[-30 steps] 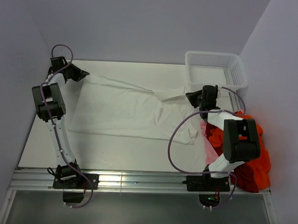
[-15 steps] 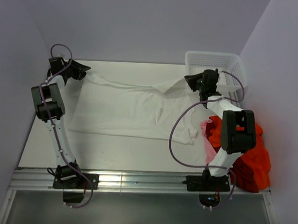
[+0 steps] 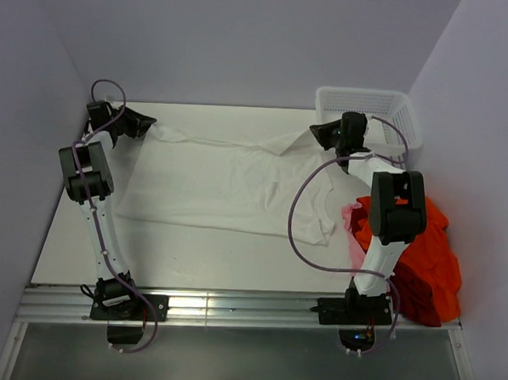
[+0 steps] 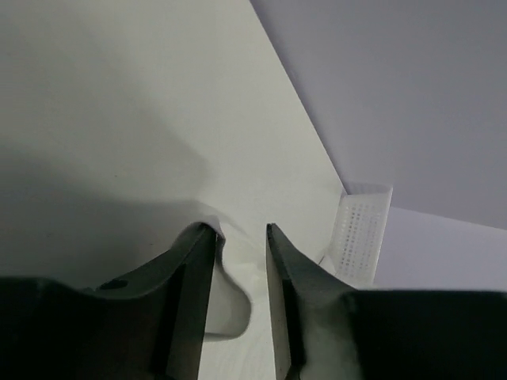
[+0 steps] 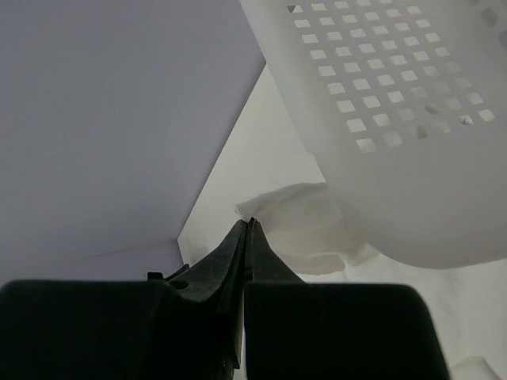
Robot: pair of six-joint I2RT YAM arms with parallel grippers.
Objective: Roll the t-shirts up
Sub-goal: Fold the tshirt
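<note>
Between the narrowly parted jaws of my left claw (image 4: 240, 229) lies a fold of the white t-shirt (image 3: 229, 184). My right claw (image 5: 248, 223), just beside the mesh basket (image 5: 380, 119), pinches its corner.

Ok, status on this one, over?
Left gripper open, cloth between jaws. Right gripper shut on white t-shirt corner. Shirt spread flat, unrolled. Basket close beside right gripper.

There is one white cloth short-sleeved t-shirt (image 3: 229, 184) and one white plastic mesh basket (image 3: 406, 126). There is one heap of orange-red cloth (image 3: 430, 250), though how many shirts it contains cannot be told, and one pink cloth piece (image 3: 353, 225) at its edge. Two black-and-white jointed robot arms are present, the left arm (image 3: 89, 173) and the right arm (image 3: 389, 214).
</note>
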